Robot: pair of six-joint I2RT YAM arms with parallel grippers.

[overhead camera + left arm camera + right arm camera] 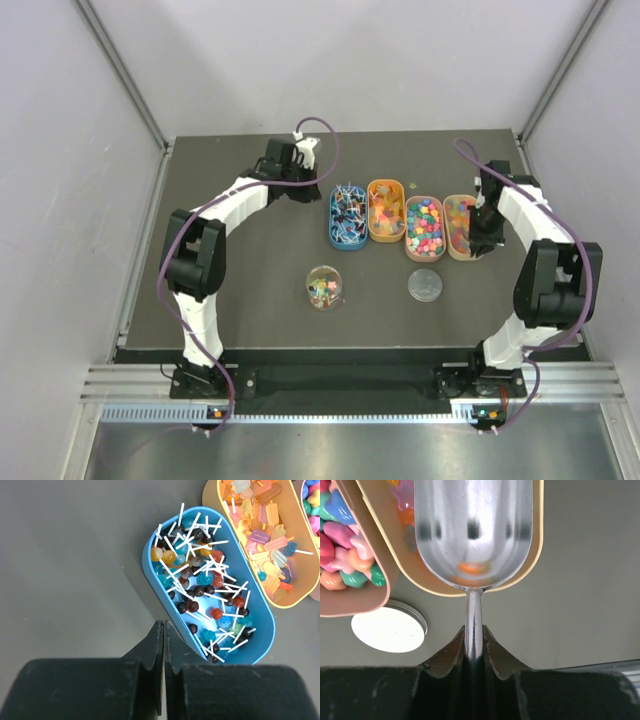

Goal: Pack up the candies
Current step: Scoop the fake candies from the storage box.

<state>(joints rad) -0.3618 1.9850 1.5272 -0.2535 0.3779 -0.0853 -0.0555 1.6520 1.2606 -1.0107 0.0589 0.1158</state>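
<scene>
A scoop [472,530] is gripped by its handle in the right fingers [445,655], its bowl pointed at 12 o'clock over the candies [405,505] in the tan tray [538,530]; the left fingers [150,650] are shut, empty.

You have the candies [426,226] sorted by kind: stick lollipops [202,587] tangled in the blue tray [148,565], pastel ice-lolly shapes [267,540] heaped in the orange tray [302,575] just beside it, and a few mixed pieces inside the clear jar [311,283].

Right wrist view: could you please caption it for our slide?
Right gripper grips a metal scoop at the tan tray of candies.
</scene>
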